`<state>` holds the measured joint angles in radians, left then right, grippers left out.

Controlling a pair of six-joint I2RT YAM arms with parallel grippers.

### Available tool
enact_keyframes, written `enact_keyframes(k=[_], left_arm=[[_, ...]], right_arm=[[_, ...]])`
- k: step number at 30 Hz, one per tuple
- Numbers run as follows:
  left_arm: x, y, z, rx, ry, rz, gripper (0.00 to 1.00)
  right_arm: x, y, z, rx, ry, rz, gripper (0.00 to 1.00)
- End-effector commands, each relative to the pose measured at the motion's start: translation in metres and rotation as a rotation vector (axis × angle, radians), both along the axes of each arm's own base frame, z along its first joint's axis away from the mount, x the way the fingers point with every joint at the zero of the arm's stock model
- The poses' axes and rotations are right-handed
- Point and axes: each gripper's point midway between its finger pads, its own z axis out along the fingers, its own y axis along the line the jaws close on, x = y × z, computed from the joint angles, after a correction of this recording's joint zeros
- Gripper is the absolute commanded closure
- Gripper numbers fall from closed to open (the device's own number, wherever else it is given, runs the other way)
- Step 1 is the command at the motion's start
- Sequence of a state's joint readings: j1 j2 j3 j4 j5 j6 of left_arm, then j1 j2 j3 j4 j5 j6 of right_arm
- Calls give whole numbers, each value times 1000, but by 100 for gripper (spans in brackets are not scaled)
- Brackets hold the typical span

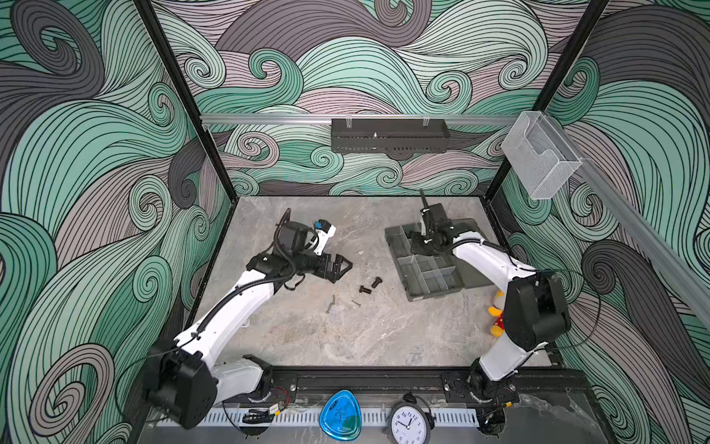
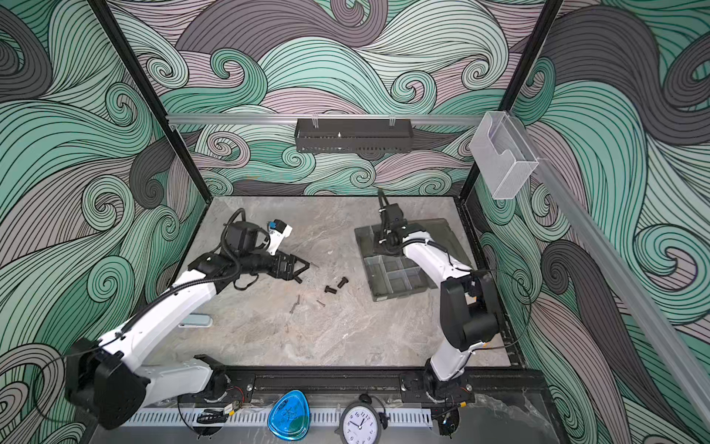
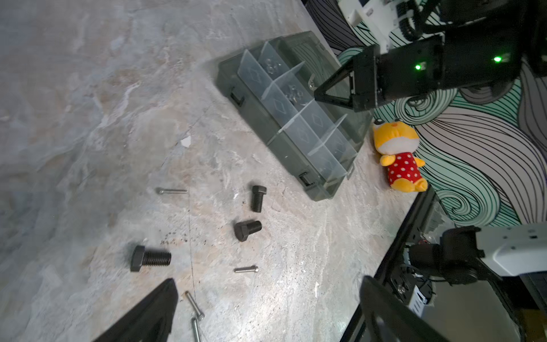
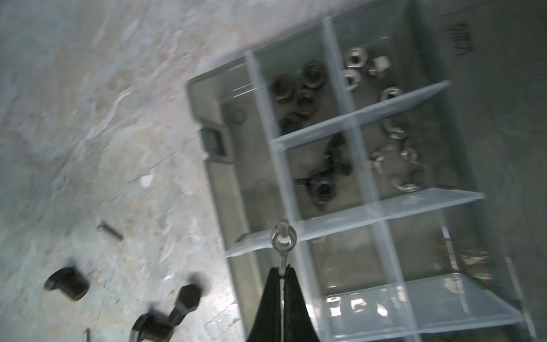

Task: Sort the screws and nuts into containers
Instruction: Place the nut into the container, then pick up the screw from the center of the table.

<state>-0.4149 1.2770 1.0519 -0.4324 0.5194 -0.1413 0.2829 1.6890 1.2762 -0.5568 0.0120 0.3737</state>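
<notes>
The smoky-grey organiser box [image 1: 430, 277] [image 2: 395, 277] lies open at the right of the table. Its containers hold black nuts [image 4: 296, 97], silver hex nuts [image 4: 358, 65], black wing nuts [image 4: 322, 185] and silver wing nuts [image 4: 396, 165]. My right gripper [image 4: 283, 268] [image 3: 316, 94] hangs over the box, shut on a thin silver screw [image 4: 283, 237] whose head sticks out past the tips. Black bolts [image 3: 258, 197] [image 3: 247, 229] [image 3: 151, 257] and silver screws [image 3: 171, 191] [image 3: 246, 269] [image 3: 195, 305] lie loose on the table. My left gripper [image 3: 266, 308] [image 1: 344, 265] stands open high above the table, holding nothing.
A yellow plush toy [image 3: 398, 154] lies by the box's near right corner. The box lid [image 4: 488, 88] lies flat on the right side. On the walls hang a black perforated tray [image 1: 390, 135] and a clear holder [image 1: 539, 153]. A clock [image 1: 408, 423] stands at the front rail.
</notes>
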Motion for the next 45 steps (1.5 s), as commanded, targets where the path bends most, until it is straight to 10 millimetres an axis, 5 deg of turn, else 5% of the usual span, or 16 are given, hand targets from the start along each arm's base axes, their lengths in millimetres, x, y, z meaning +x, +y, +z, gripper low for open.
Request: enact_keyframes(k=[1, 10, 17, 23, 29, 38, 45], left_arm=[[1, -22, 11, 5, -34, -157, 1], [14, -31, -9, 51, -53, -240, 1], [12, -23, -14, 74, -74, -204, 1], [3, -13, 4, 79, -158, -185, 1], [5, 4, 3, 181, -190, -142, 1], [15, 19, -2, 237, -164, -51, 1], [18, 23, 1, 223, -149, -24, 1]], right_arm=[[2, -29, -14, -23, 49, -27, 100], [26, -55, -37, 10, 92, -82, 100], [34, -62, -24, -36, 50, -87, 80], [24, -64, -10, -47, 30, -81, 71], [-15, 4, 12, -12, -47, 143, 45], [-91, 97, -26, 129, 124, 184, 42], [-98, 133, -55, 86, 200, 106, 41]])
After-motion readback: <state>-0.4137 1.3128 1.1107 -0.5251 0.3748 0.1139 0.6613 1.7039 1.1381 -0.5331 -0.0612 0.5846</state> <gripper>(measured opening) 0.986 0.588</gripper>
